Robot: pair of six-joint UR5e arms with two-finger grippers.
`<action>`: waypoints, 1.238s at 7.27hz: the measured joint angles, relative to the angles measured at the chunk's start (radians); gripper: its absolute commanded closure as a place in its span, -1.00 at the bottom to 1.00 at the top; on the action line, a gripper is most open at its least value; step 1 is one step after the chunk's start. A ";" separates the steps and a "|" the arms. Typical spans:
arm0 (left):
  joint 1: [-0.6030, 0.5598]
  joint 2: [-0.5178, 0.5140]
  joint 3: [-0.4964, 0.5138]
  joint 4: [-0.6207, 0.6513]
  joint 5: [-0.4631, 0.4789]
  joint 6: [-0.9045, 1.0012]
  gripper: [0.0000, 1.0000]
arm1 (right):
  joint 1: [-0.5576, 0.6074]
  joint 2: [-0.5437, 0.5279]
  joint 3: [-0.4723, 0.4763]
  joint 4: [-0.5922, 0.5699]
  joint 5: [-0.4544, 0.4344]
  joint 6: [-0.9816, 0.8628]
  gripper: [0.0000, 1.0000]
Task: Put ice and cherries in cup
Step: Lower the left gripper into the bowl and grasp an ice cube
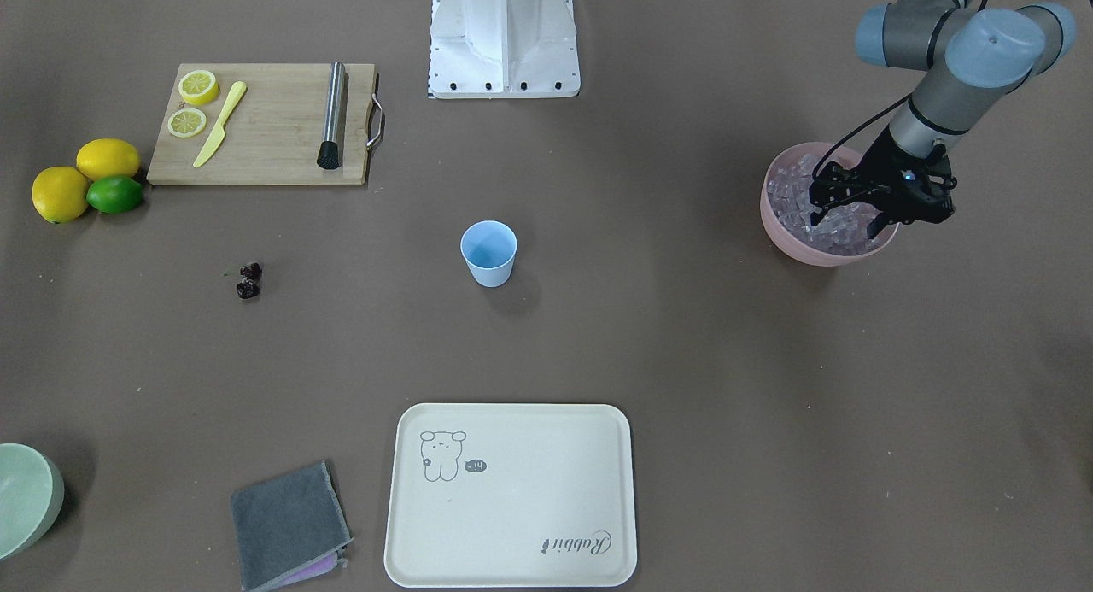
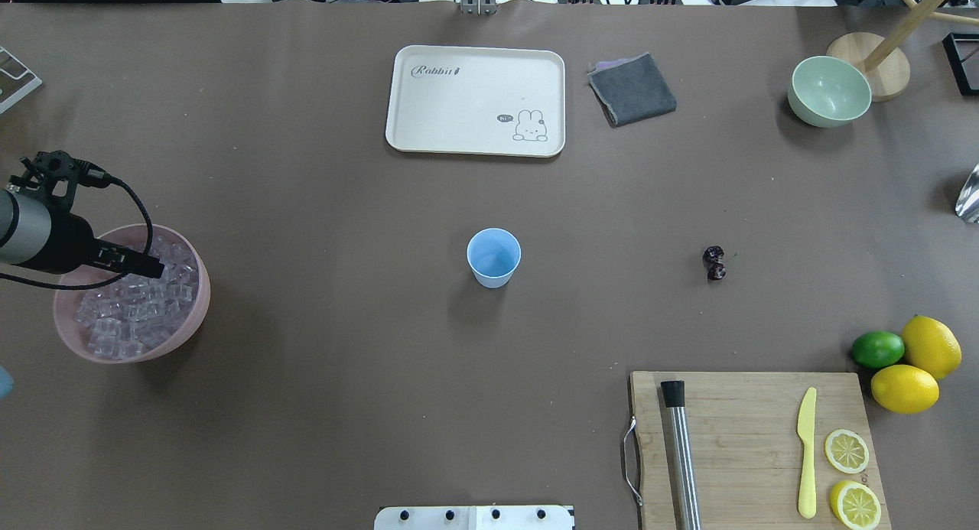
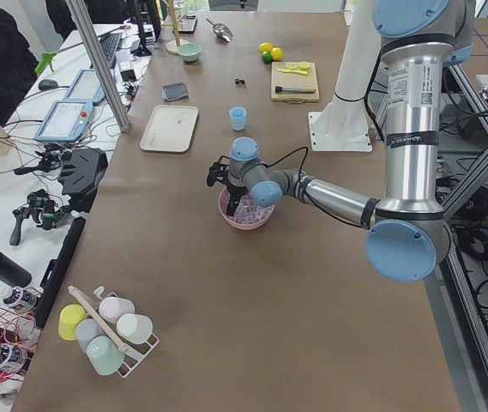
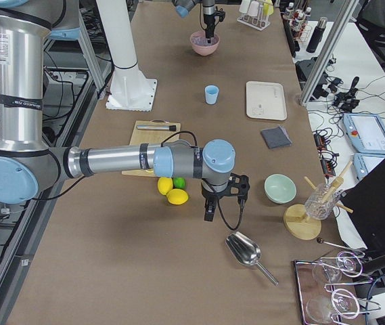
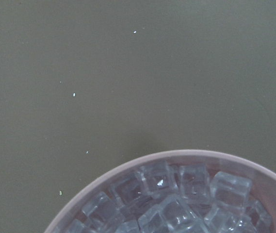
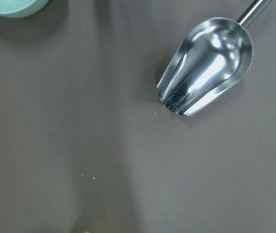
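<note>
Where the left gripper point(image 1: 845, 225) reaches down into the pink bowl point(image 1: 784, 243), we see its two fingers spread apart, their tips among the ice point(image 1: 790, 190); whether a cube lies between them we cannot tell. The bowl, heaped with cubes, stands near the table's end on the robot's left. The pale blue cup point(image 1: 489, 253) stands upright at the table's middle, well apart from the bowl. The cherries point(image 1: 248, 281) lie on the bare table to the cup's right side, apart from it. The right gripper point(image 4: 210, 211) hangs over the table near the lemons point(image 4: 176, 196) and the metal scoop point(image 6: 205, 68); its fingers are parted.
</note>
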 measured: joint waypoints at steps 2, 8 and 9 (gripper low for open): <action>0.001 0.005 -0.009 -0.002 -0.002 0.000 -0.70 | 0.000 0.000 0.004 0.000 0.000 -0.001 -1.00; 0.016 0.010 -0.013 -0.002 -0.001 -0.003 -0.68 | 0.000 -0.002 0.006 -0.001 0.000 0.001 -1.00; 0.018 0.010 -0.013 -0.002 0.000 -0.002 -0.68 | 0.000 -0.002 0.006 -0.001 0.000 0.001 -1.00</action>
